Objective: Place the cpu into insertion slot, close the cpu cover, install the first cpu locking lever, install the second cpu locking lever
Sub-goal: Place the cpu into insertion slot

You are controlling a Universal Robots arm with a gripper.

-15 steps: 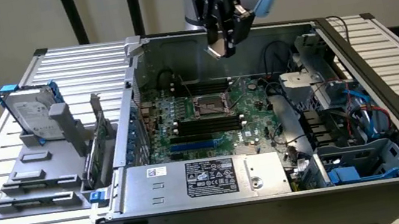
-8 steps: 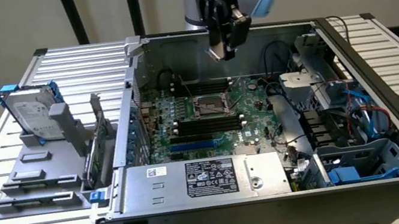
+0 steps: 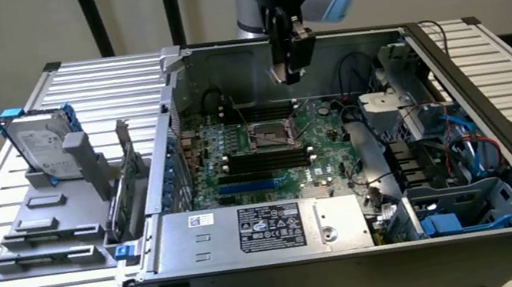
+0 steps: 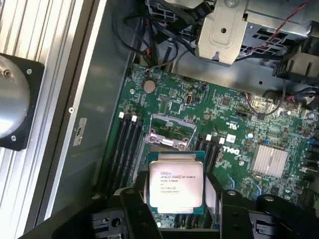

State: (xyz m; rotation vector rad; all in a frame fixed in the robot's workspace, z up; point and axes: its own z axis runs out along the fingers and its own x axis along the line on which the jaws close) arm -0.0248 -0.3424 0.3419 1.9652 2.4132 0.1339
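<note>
The cpu [image 4: 175, 184] hangs in the air above the open computer case, clamped by its two opposite edges between the black fingers of the claw [image 4: 177, 199]. The claw is clenched on the chip, not released. In the exterior view the claw [image 3: 290, 67] hovers well above the green motherboard [image 3: 323, 140], and the insertion slot [image 3: 270, 135] lies at about 6 o'clock from it, well apart and apparently unfilled.

Your main risk, I judge, is misalignment. If the chip comes down rotated or tilted against the slot [image 4: 168, 133], it could sit crooked on the contacts and damage them. The grip is on thin edges only, so a jolt could let the chip slip or twist. The fingers are broad, and the long black memory slots [image 3: 270, 161], at 6 o'clock from the socket in the exterior view, stand close enough to be clipped. The cpu cover stands open, so treat it as a possible obstruction.

The chip is a flat square with a silvery-grey metal lid, dark printed lettering on it, and a thin green border around the lid.
</note>
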